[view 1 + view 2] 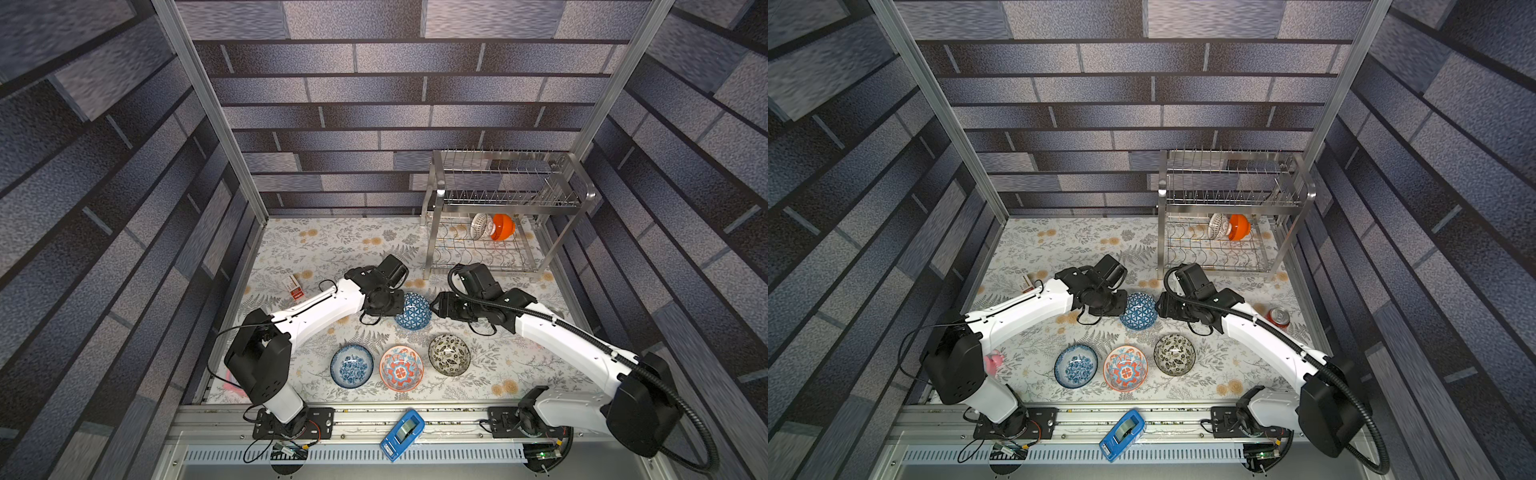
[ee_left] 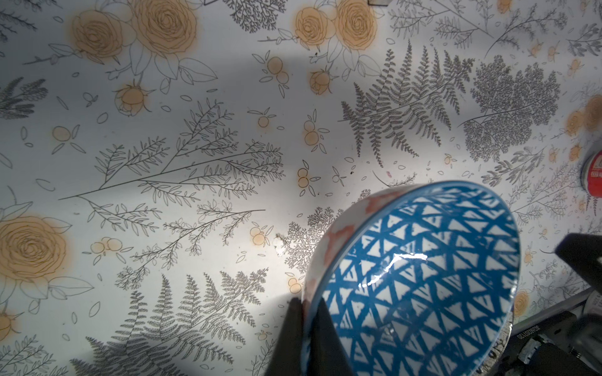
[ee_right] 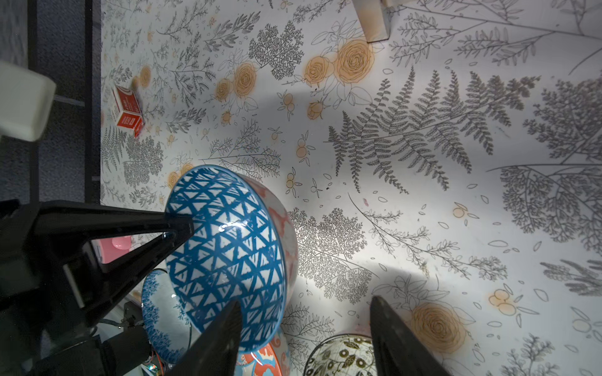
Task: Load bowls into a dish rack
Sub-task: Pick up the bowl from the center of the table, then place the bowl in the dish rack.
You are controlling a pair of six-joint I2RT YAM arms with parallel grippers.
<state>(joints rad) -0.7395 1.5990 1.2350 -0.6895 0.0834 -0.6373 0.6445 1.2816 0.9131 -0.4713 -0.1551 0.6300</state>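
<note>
The blue triangle-patterned bowl (image 1: 413,311) (image 1: 1139,311) hangs tilted above the table's middle, and my left gripper (image 2: 308,309) (image 1: 399,305) is shut on its rim. My right gripper (image 3: 306,312) (image 1: 434,309) is open at the opposite rim, with one finger over the bowl's (image 3: 228,247) inside and the other well outside it. Three bowls sit upright near the front: blue-white floral (image 1: 352,366), red-and-blue medallion (image 1: 401,369) and black-and-white floral (image 1: 449,354). The dish rack (image 1: 511,202) (image 1: 1233,201) stands at the back right. An orange bowl (image 1: 502,227) and a white lattice bowl (image 1: 482,226) stand on edge in its lower tier.
A small red box (image 1: 296,286) lies at the left behind my left arm. A red can (image 1: 1278,318) stands right of my right arm. A pink object (image 1: 993,361) sits by the left arm's base. A blue tape dispenser (image 1: 402,434) rests on the front rail.
</note>
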